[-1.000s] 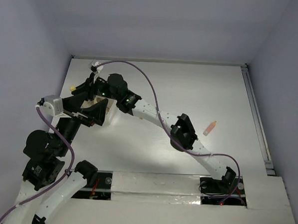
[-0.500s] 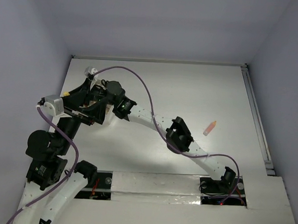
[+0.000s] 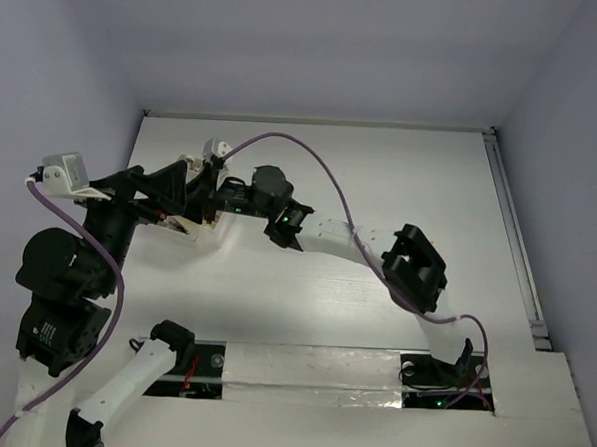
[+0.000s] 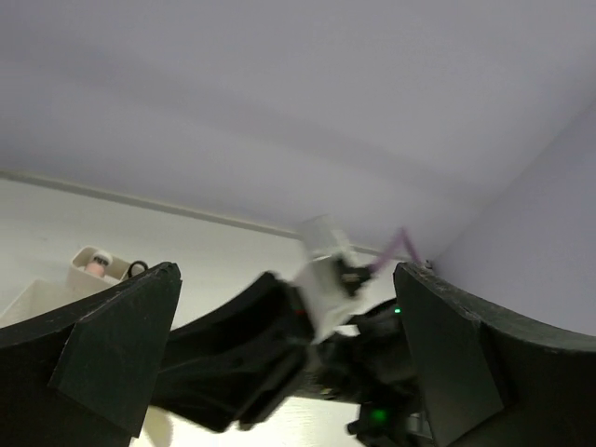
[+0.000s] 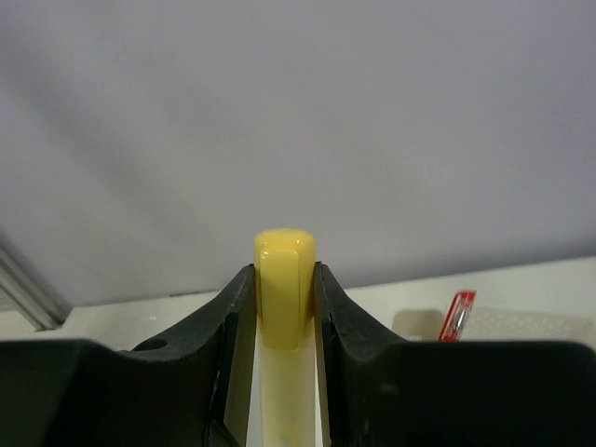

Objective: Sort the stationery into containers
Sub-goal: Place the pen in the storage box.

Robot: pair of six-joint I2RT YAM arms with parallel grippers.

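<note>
Since a second ago, both arms have been shifted. The left wrist has been raised and drawn toward the left wall, and the right elbow has been swung out to the right, with its wrist carried slightly right of where it was.

The left fingers [image 4: 102, 363] are spread wide and nothing is held between them. In the left wrist view, the right arm's wrist is framed in the gap between them.

The right fingers [image 5: 345, 317] are narrowed onto a yellow piece [image 5: 284, 279]. It is gripped upright between them, its rounded end standing just above the fingertips.

The box [image 3: 203, 227] is seen on the table [image 3: 381, 178] at the left, largely covered by the two wrists in the top view. How high the yellow piece is held over it cannot be told.

In the right wrist view, the whitish rim of the box is seen low on the right, and a red pen [image 5: 458, 317] is stood in it. In the left wrist view, a small pink item [image 4: 96, 264] is seen in one end compartment of the box.
</note>
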